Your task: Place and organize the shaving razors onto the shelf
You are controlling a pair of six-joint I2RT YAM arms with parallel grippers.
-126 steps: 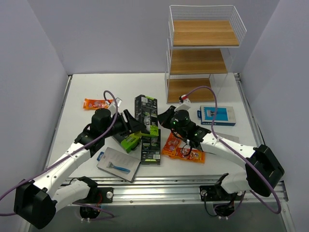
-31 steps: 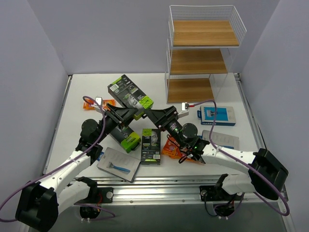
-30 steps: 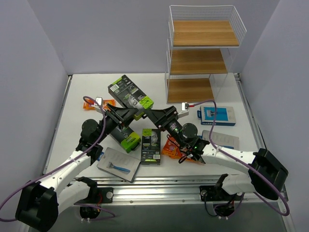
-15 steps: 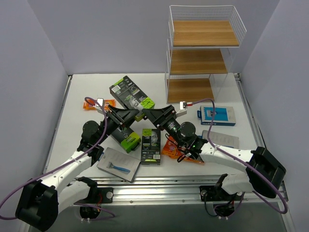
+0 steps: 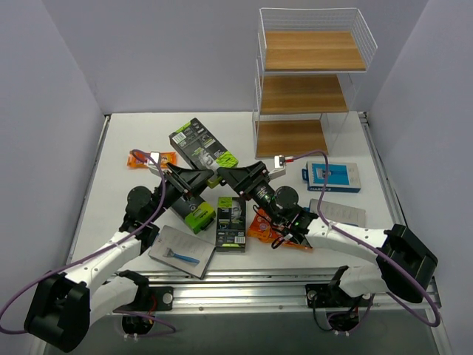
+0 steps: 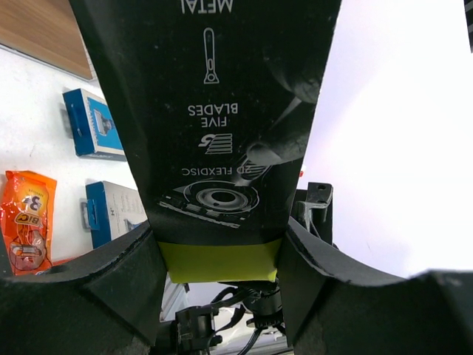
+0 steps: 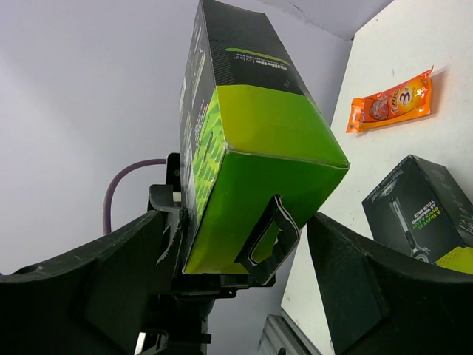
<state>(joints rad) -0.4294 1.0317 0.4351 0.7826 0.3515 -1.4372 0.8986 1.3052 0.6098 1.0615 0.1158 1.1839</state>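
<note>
Black-and-lime box [image 6: 222, 111], left wrist view, twelve o'clock: "METAL", "FIVE BLADES" and "2D FLEXDISC" are printed in white and seen inverted. Orange packet [image 6: 26, 214], nine o'clock: "BIC" and "3" are read. Second orange packet [image 7: 392, 100], right wrist view, two o'clock: a "3" is shown; the smaller print, possibly a brand, is too blurred.

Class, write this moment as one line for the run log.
left end effector: shut on box | right end effector: open around box's green end | box: held above table
</note>
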